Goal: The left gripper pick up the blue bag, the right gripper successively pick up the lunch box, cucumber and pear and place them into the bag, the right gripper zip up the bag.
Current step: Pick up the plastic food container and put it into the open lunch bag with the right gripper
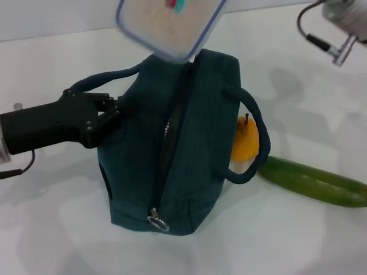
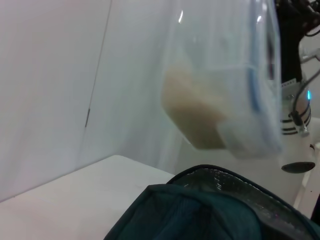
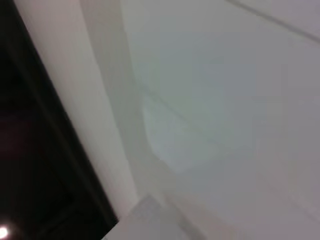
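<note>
One left pincer is clamped on the blue bag's side; above it hangs the lunch box; right pincer's grip cannot be told.

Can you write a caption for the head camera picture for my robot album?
Left gripper holds the big teal-blue fabric bag by its side while a clear blue-rimmed lunch box hangs above its opening.

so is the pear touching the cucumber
Apart. The head view shows the pear behind the blue bag's handle, with only the handle strap between it and the cucumber.
</note>
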Tool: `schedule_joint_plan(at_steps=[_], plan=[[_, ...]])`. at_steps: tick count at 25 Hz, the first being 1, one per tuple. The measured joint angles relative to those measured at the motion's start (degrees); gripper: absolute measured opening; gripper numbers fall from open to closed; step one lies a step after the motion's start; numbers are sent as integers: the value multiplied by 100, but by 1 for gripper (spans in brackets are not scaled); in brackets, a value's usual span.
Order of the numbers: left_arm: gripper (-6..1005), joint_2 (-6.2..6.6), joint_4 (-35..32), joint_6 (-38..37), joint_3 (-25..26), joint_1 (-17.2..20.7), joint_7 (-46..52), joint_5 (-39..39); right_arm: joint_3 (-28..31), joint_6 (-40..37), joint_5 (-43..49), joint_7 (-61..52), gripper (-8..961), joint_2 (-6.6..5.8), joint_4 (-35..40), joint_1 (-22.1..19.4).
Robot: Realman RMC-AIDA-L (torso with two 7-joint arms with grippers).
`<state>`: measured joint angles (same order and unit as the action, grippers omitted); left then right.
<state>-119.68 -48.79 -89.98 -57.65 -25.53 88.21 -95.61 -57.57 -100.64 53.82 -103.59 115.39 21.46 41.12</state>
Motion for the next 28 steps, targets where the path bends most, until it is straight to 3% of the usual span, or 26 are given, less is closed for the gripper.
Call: schedule_joint_plan(at_steps=[8,28], plan=[[53,10,95,-2,-1,-68,-4,0,-393,-128,18,-28,99,-26,5,-178],[53,-3,100,-3,-1,-72,-6,16,-405,122,1101,357,101,-328,133,-816]])
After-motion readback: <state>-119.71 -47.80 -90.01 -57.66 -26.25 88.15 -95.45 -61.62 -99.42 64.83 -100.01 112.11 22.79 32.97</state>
